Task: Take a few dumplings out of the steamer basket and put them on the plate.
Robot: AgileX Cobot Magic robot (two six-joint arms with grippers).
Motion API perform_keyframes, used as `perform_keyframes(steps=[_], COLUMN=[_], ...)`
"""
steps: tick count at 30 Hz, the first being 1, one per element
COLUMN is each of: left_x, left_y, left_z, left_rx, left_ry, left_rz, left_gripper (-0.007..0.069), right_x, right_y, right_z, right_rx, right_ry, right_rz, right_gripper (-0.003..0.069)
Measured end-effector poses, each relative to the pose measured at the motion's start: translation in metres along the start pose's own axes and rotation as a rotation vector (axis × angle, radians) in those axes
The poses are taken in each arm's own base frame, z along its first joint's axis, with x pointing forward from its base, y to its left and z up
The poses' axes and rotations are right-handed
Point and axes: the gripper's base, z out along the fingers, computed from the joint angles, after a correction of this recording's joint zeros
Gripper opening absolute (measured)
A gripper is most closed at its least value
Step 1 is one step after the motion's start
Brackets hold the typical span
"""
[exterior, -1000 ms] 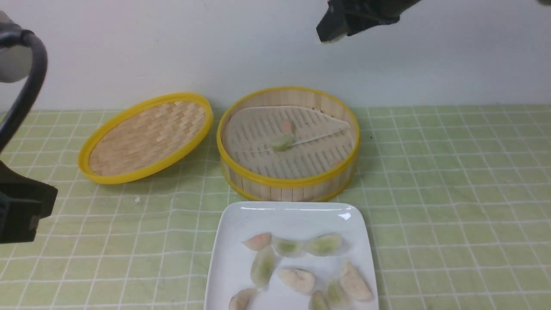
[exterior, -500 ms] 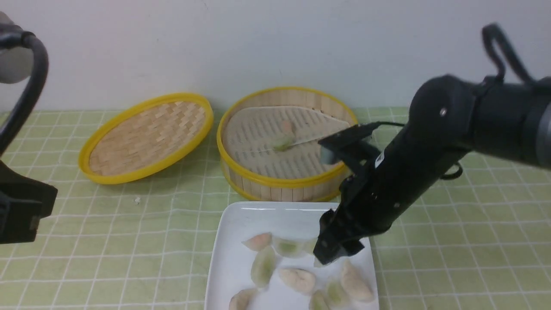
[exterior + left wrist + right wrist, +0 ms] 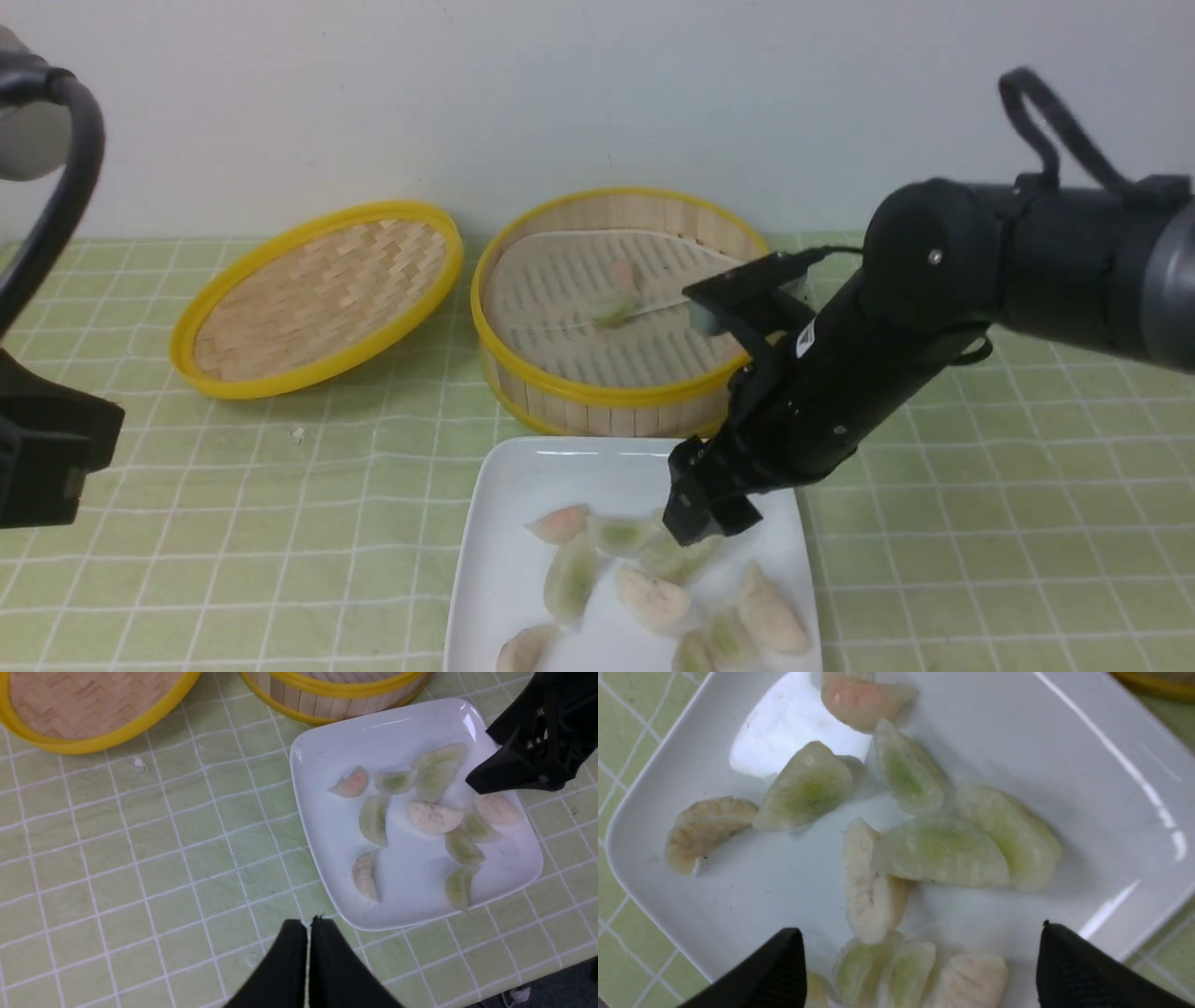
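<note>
Looks like a robot lab test table dressed as a dining setting. Plain white wall behind, with a pale green checked tablecloth over the surface. Food props sit on it: a bamboo steamer basket, a woven yellow-rimmed lid just beside it, and a white plate of dumplings. A black robot arm reaches in from the right and a dark cable loops at the left edge.

- Legible text, brand names, numbers or signs: none in any view.
- Right arm: one small white label on the dark housing, just right of the steamer basket. It carries dark markings, which are too small and blurred to read.
</note>
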Motion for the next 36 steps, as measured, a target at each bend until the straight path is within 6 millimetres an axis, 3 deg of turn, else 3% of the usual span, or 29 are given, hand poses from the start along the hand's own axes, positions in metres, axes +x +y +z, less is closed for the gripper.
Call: perform_keyframes(steps=[4,7,9,12,13,14,15,17,19,21,23,26,31,36], left_x=[0.0,0.0,0.0,0.0,0.0,0.0,0.0,0.0,-0.001,-0.003,-0.004,-0.008,-0.014,-0.012], left_y=[0.0,0.0,0.0,0.0,0.0,0.0,0.0,0.0,0.0,-0.001,-0.001,-0.002,-0.005,-0.004], left_z=[0.0,0.0,0.0,0.0,0.0,0.0,0.0,0.0,0.0,0.0,0.0,0.0,-0.001,-0.008], left_rx=[0.0,0.0,0.0,0.0,0.0,0.0,0.0,0.0,0.003,0.009,0.013,0.024,0.053,0.065], left_ry=[0.0,0.0,0.0,0.0,0.0,0.0,0.0,0.0,-0.011,-0.032,-0.048,-0.086,-0.155,-0.207], left_rz=[0.0,0.0,0.0,0.0,0.0,0.0,0.0,0.001,0.001,0.002,0.004,0.018,0.025,0.039], left_gripper=[-0.0006,-0.0006,-0.0006,-0.0006,-0.0006,-0.0006,-0.0006,-0.0006,-0.0006,-0.0006,-0.0006,-0.0006,-0.0006,-0.0006], right_x=[-0.005,0.0,0.014,0.048,0.069,0.073,0.102,0.147,0.2,0.247,0.284,0.322,0.313,0.311], right_y=[0.007,0.017,0.026,0.039,0.045,0.046,0.053,0.061,0.067,0.07,0.071,0.066,0.053,0.051], right_z=[-0.048,-0.118,-0.167,-0.229,-0.256,-0.26,-0.285,-0.313,-0.323,-0.321,-0.314,-0.283,-0.244,-0.244], right_rx=[0.051,0.134,0.18,0.226,0.241,0.242,0.252,0.257,0.249,0.23,0.197,0.143,0.151,0.198], right_ry=[0.005,-0.117,-0.249,-0.425,-0.513,-0.526,-0.635,-0.805,-0.991,-1.178,-1.359,-1.566,-1.529,-1.547], right_rz=[-0.016,0.02,0.039,0.083,0.102,0.111,0.124,0.123,0.11,0.086,0.071,0.072,0.123,0.095], right_gripper=[0.0548,0.038,0.028,0.0136,0.0091,0.0074,0.0029,0.0001,-0.001,-0.0014,-0.0014,-0.0014,-0.0014,-0.0014])
